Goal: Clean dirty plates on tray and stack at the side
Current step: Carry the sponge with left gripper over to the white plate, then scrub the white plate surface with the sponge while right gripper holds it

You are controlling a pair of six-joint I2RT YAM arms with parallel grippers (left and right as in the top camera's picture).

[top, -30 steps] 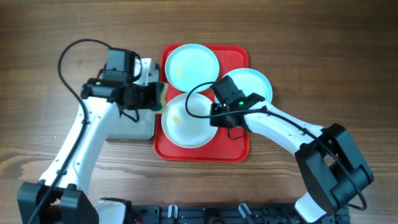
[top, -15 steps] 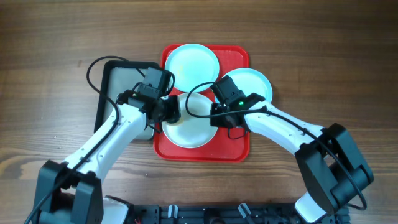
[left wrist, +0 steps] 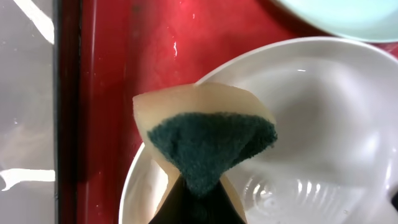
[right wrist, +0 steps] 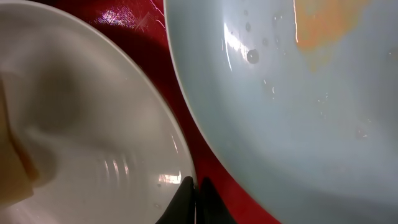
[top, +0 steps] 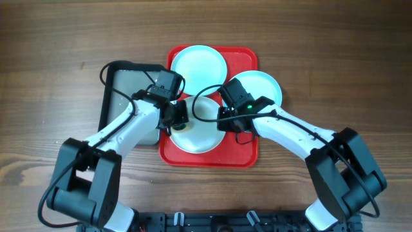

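L gripper (left wrist: 196,202) is seen clamped on a sponge (left wrist: 205,140), yellow w/ the green scrub side turned to the wrist cam. The sponge is held over the left part of the white plate (top: 201,134); contact w/ the plate can't be told. R gripper (right wrist: 196,199) is pressed together, tips set at the white plate's right rim; whether the rim is pinched can't be told. The white plate is found in the robot-side half of the red tray (top: 246,153). Two pale blue plates are also carried by it: the far plate (top: 198,66) at the far end, and the right plate (top: 262,87), jutting past the tray's rt rim. An orange-yellow smear (right wrist: 314,31) is seen on a blue plate in the rt wrist view. A black tray (top: 125,80) is set just beside the red tray's left side, on a wood table (top: 335,38).
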